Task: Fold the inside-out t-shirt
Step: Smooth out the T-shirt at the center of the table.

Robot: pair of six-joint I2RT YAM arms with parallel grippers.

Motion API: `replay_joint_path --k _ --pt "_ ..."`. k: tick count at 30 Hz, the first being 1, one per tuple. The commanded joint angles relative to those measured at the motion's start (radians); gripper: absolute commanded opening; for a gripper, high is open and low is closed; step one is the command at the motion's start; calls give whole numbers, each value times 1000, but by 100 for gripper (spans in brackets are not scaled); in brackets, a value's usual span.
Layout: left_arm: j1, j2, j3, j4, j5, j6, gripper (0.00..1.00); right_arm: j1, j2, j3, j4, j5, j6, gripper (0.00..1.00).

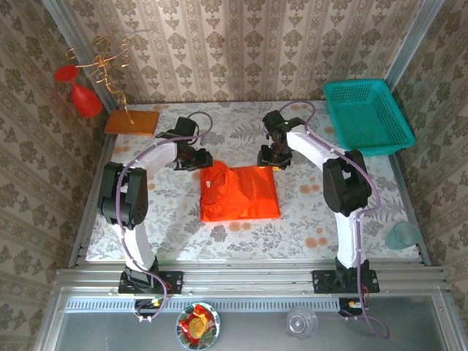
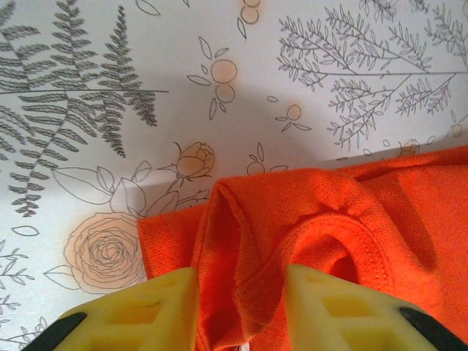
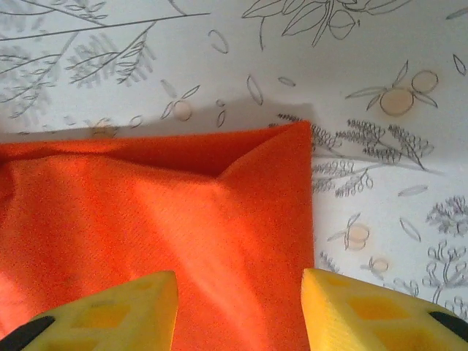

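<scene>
Free: table (image 1: 168,234) left, right and near side of t-shirt (image 1: 240,194); far edge open between board and basket | Blocked: teal basket (image 1: 365,117) far-right corner; orange board (image 1: 131,121) and red ornament (image 1: 86,101) far-left corner; cup (image 1: 402,235) near-right corner | Arms lean over both side lanes

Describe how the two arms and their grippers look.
Both the left arm and right arm have white links, black joint housings and a lilac cable looping alongside. The left gripper and right gripper are black, with chunky yellow fingers with recessed panels and black bases.
</scene>
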Motion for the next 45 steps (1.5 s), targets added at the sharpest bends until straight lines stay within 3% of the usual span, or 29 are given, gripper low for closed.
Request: replay_joint_path --k 1,8,13,23,28,31,33,38,41,45 --pt "-4 15 -18 -6 -6 10 29 -9 69 61 -59 24 -59 49" --pt "15 23 -44 -8 -63 29 0 -38 129 68 -64 77 -38 41" --pt "55 36 -71 7 -62 42 0 -66 119 0 -25 86 -13 37" --pt "80 111 1 -25 -48 77 0 -72 72 -21 -28 80 -5 42" --pt "71 -40 -9 -28 -52 56 21 -67 -60 -84 -26 37 -5 45" --pt "42 -117 -21 -75 -48 58 24 -54 -139 -147 -16 -20 1 45" --pt "11 -161 -50 -91 -35 55 21 -41 -183 -201 17 -97 12 44" --pt "-79 -239 -169 -38 83 -20 1 29 -229 -288 86 -317 42 42" --pt "-155 -273 -236 -5 98 -58 0 79 -233 -331 123 -387 60 41" --pt "-185 -282 -332 25 116 -52 0 108 -259 -426 199 -426 110 40"
